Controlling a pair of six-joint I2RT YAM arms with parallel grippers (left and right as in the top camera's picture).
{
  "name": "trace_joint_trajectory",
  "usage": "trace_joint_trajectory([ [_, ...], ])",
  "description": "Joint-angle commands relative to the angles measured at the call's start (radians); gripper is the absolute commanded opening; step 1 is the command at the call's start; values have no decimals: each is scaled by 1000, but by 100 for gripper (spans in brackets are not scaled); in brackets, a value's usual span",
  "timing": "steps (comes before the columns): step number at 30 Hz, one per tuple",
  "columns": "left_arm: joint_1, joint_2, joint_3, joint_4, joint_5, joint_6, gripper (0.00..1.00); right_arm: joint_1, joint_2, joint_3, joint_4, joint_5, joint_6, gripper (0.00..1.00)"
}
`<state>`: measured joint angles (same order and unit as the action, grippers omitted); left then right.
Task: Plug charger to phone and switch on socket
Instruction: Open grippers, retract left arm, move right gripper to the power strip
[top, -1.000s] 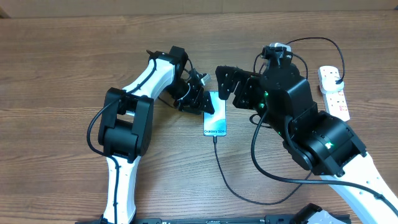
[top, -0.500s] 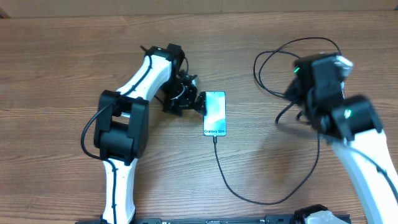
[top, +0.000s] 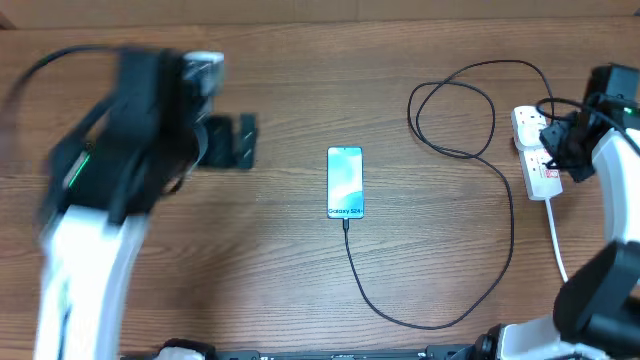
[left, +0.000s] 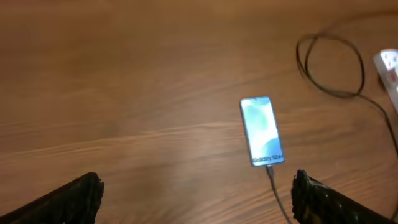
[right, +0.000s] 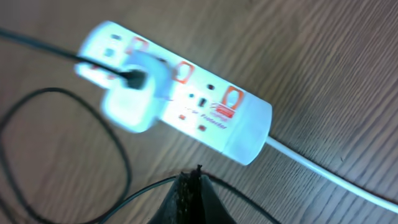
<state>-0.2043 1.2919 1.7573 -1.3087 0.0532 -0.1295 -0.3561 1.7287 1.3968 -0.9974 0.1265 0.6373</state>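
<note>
The phone (top: 345, 182) lies flat mid-table with its teal screen up, also in the left wrist view (left: 262, 130). The charger's thin black cable (top: 352, 260) is in the phone's near end. It runs right, loops (top: 450, 110), and ends at a white adapter (right: 134, 94) seated in the socket (right: 205, 106). The socket is a white strip with red switches at the far right (top: 540, 165). My right gripper (right: 193, 179) is shut just short of the strip, with the cable passing under its tips. My left gripper (left: 196, 199) is open, high and well left of the phone.
The strip's thick white cord (top: 555, 240) runs toward the near edge on the right. The left arm (top: 110, 180) is blurred over the table's left side. Bare wood table (top: 300, 60) surrounds the phone.
The left gripper opened, left the phone and swung away to the left. The right arm moved from beside the phone to the socket at the far right and its jaws shut.
</note>
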Motion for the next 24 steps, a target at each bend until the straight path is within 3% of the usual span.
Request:
trace_joint_trajectory([
  [1,-5,-135,-10,-56,-161,-20,100,-37,60,72,-1,-62,-18,4],
  [11,-5,-400,-10,-79,-158,-21,100,-48,77,82,2,-58,-18,4],
  [24,-5,-479,-10,-81,-158,-21,100,-48,77,82,8,-58,-18,5],
])
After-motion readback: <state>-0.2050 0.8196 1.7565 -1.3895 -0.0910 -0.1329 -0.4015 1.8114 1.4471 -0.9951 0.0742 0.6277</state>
